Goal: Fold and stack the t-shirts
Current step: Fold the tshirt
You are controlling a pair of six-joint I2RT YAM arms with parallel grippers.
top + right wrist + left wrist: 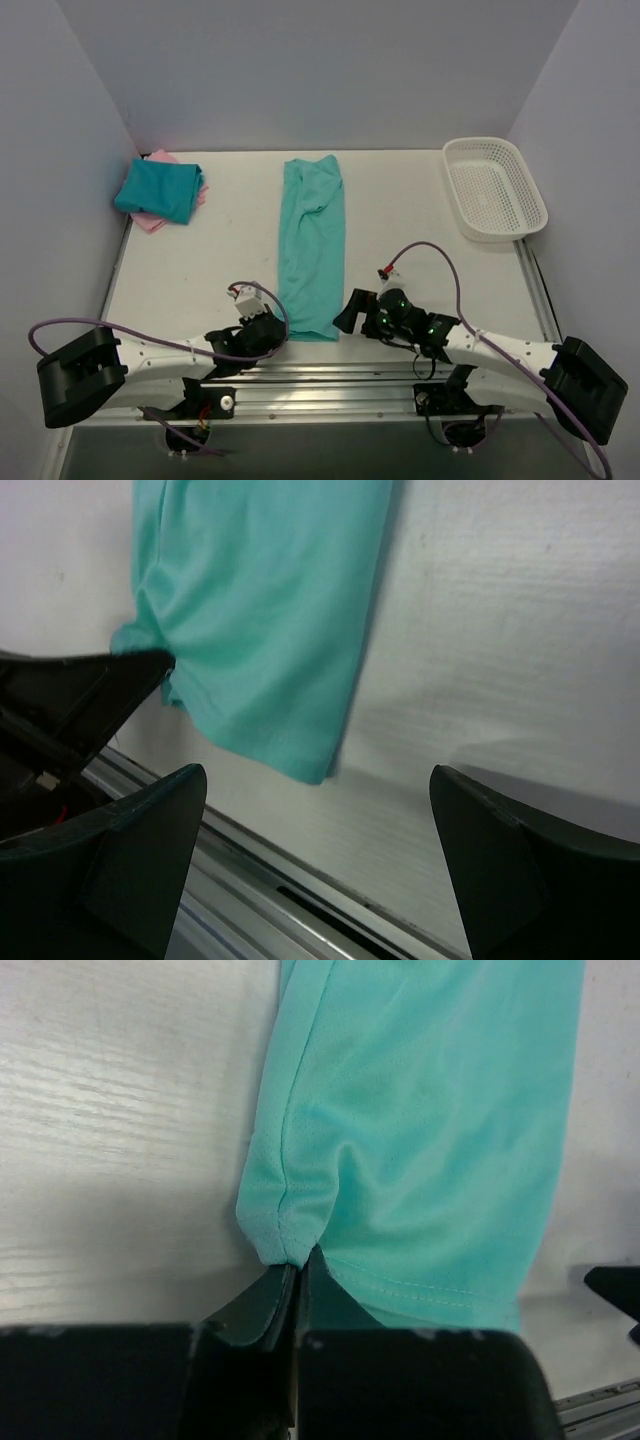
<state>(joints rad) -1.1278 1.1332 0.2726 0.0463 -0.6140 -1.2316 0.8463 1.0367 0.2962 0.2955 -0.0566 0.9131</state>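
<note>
The light teal-green t-shirt (311,245) lies as a long narrow strip down the middle of the table. My left gripper (276,330) is shut on its near left corner (275,1230), the cloth bunched between the jaws (296,1270). My right gripper (348,312) is open and empty just right of the shirt's near right corner (315,765), its fingers (130,840) spread wide above the table. The darker teal-blue t-shirt (158,189) lies folded on the pink t-shirt (152,220) at the back left.
A white mesh basket (494,187) stands at the back right. A metal rail (340,375) runs along the table's near edge, close under both grippers. Grey walls close in the left, back and right sides.
</note>
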